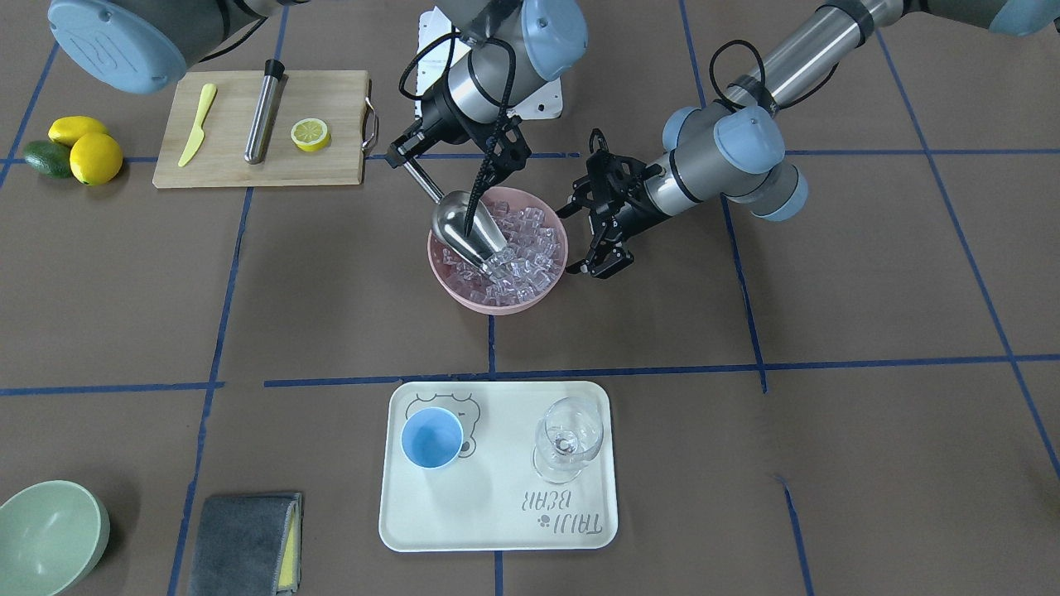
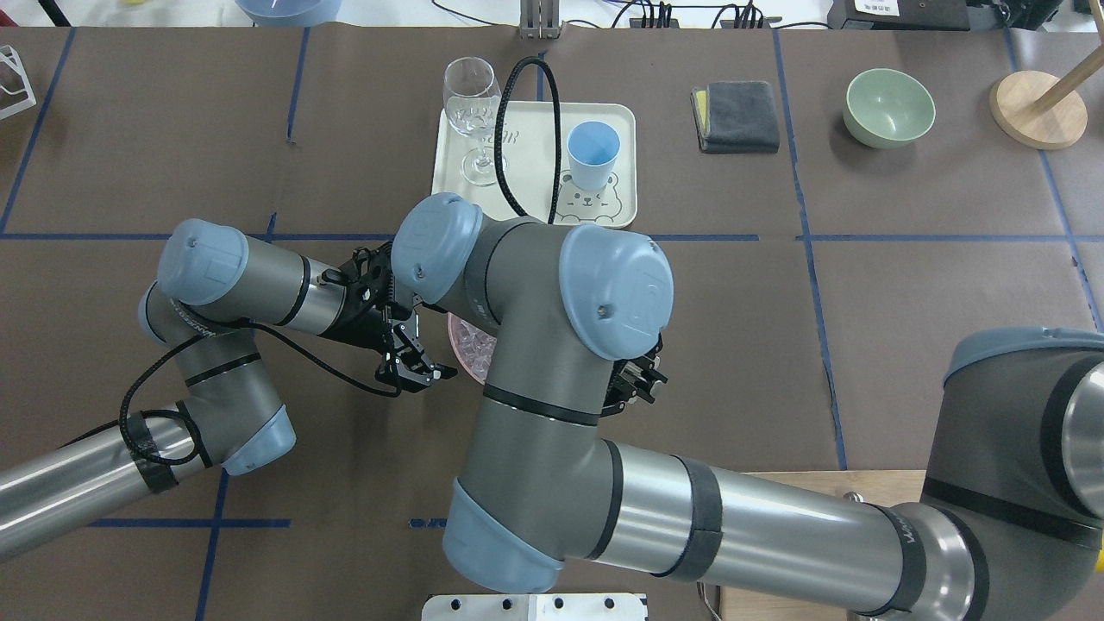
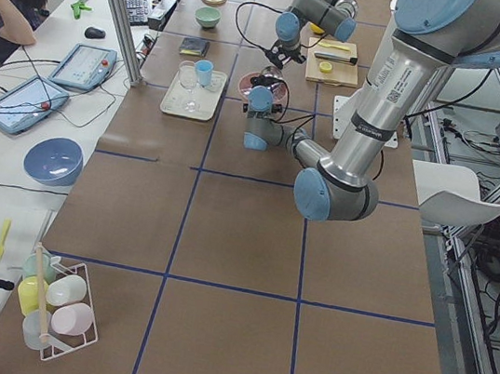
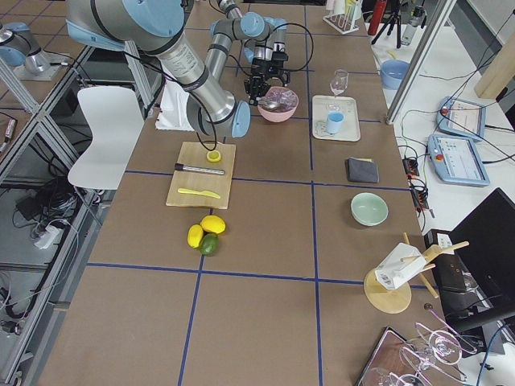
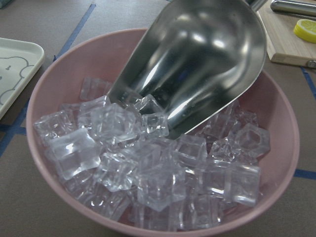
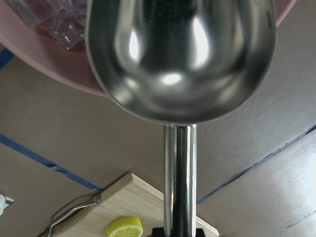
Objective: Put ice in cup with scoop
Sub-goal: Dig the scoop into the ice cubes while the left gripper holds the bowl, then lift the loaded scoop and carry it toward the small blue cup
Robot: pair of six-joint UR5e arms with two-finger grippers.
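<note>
The tray [image 1: 497, 530] is carrying the only legible print: two lines of grey outline capitals, upside down in the front-facing view. One is reading "BEAR", the other apparently "TAIJI". A bear drawing [image 2: 588, 200] is sitting at the tray's other end. Lettering along the right arm [image 2: 914, 539] is showing too small to read.

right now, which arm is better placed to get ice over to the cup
Right: the right gripper holds the scoop, tip in the ice. The left gripper hangs open and empty beside the pink bowl.
</note>
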